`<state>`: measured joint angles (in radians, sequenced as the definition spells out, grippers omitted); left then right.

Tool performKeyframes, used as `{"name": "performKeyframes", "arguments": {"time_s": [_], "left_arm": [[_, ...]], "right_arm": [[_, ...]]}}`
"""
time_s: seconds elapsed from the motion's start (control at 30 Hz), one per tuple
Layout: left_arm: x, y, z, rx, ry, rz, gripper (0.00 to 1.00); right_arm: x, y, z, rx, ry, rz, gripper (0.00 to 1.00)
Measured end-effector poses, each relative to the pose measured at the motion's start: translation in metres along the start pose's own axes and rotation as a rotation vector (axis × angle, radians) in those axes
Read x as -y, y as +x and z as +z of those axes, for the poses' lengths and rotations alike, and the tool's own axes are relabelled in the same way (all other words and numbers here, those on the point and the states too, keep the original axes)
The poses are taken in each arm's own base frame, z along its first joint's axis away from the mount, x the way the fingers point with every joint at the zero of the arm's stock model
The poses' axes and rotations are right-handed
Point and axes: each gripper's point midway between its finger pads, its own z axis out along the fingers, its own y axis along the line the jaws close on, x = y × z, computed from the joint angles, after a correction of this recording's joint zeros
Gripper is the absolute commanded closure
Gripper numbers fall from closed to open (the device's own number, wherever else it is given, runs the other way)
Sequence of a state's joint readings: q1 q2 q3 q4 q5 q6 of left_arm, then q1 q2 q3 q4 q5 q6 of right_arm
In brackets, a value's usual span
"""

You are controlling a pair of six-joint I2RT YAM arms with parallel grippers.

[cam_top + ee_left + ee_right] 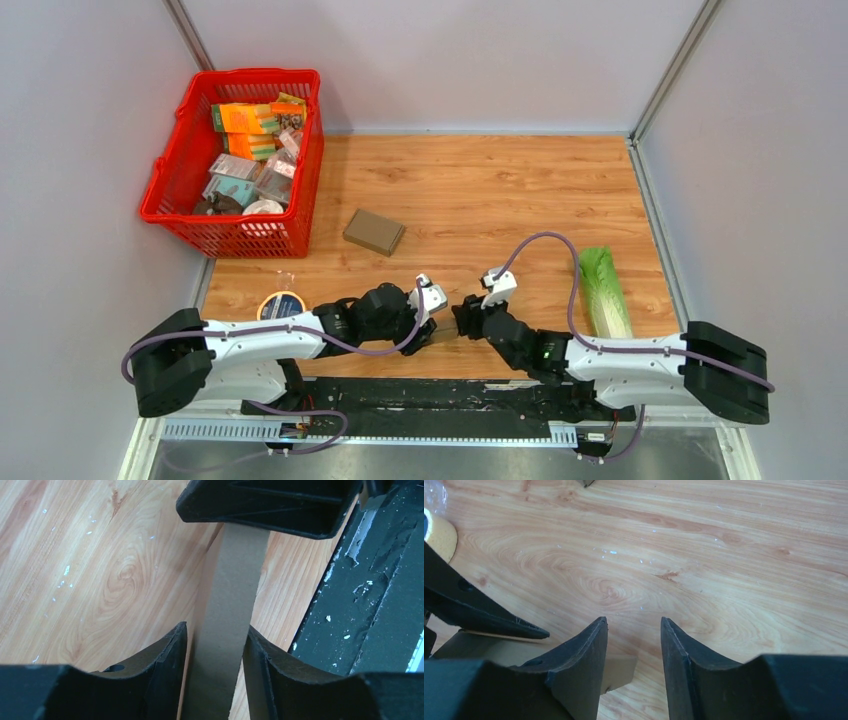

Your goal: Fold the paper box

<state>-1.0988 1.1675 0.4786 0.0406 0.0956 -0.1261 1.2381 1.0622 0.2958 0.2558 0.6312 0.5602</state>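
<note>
Brown cardboard paper box (235, 570) is between the left end effector's part-open fingers at lower centre; the right end effector (633, 620) stands spread alongside. Folding seems unfinished, with panels left to close.

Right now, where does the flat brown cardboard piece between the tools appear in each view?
Top external: near bottom centre, mostly hidden between the left tool and right tool.
Left wrist: flat brown cardboard piece, centre, upright strip between the fingers.
Right wrist: lower left, partly behind the tool's finger.
Shared landmark: the light wooden tabletop.
</note>
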Motion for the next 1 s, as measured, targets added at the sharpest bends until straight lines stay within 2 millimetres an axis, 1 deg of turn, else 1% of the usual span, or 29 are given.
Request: {"name": "performKeyframes", "arguments": {"time_s": [0.1,0.23,0.27,0.3,0.33,0.37,0.43,0.47,0.53,0.6,0.63,0.67,0.73,0.77,0.83,0.9,0.97,1.0], "left_arm": [[0.000,-0.001,-0.001,0.004,0.000,-0.003,0.48],[0.001,-0.004,-0.004,0.016,0.002,-0.007,0.46],[0.002,-0.005,-0.005,0.019,0.003,-0.009,0.45],[0.002,-0.006,-0.007,0.022,0.003,-0.010,0.44],[0.002,-0.007,-0.009,0.027,0.003,-0.012,0.36],[0.003,-0.009,-0.012,0.030,0.004,-0.017,0.32],[0.004,-0.014,-0.018,0.037,0.005,-0.028,0.30],[0.005,-0.018,-0.021,0.047,0.006,-0.036,0.30],[0.008,-0.027,-0.029,0.065,0.008,-0.054,0.28],[0.009,-0.037,-0.039,0.090,0.002,-0.084,0.29],[0.009,-0.043,-0.046,0.107,-0.008,-0.106,0.32],[0.009,-0.047,-0.052,0.120,-0.014,-0.124,0.32],[0.005,-0.055,-0.070,0.152,-0.056,-0.201,0.29],[0.002,-0.057,-0.083,0.173,-0.083,-0.262,0.26],[-0.001,-0.062,-0.106,0.229,-0.116,-0.404,0.25],[-0.003,-0.061,-0.123,0.276,-0.132,-0.561,0.25],[-0.002,-0.058,-0.132,0.323,-0.120,-0.701,0.25],[-0.002,-0.054,-0.132,0.333,-0.114,-0.765,0.28]], "right_arm": [[0.002,0.000,0.004,0.035,0.032,0.016,0.49],[0.004,-0.003,0.002,0.017,0.070,-0.021,0.32],[0.003,-0.006,0.001,0.003,0.080,-0.035,0.28],[0.001,-0.013,0.001,-0.009,0.088,-0.043,0.25],[-0.003,-0.023,0.001,-0.022,0.095,-0.045,0.23],[-0.007,-0.034,0.002,-0.025,0.098,-0.035,0.22],[-0.011,-0.058,0.005,-0.036,0.091,0.007,0.19],[-0.010,-0.065,0.007,-0.046,0.089,0.026,0.16],[-0.002,-0.069,0.006,-0.079,0.087,0.055,0.13],[0.009,-0.064,0.003,-0.142,0.079,0.083,0.11],[0.013,-0.062,0.000,-0.167,0.071,0.101,0.11],[0.016,-0.058,-0.003,-0.204,0.046,0.128,0.11],[0.020,-0.055,-0.009,-0.252,-0.003,0.178,0.11],[0.021,-0.054,-0.014,-0.276,-0.038,0.208,0.12],[0.018,-0.051,-0.023,-0.313,-0.118,0.265,0.15],[0.007,-0.046,-0.034,-0.353,-0.223,0.303,0.17],[-0.005,-0.041,-0.041,-0.397,-0.304,0.317,0.21],[-0.010,-0.038,-0.044,-0.424,-0.340,0.325,0.24]]}}
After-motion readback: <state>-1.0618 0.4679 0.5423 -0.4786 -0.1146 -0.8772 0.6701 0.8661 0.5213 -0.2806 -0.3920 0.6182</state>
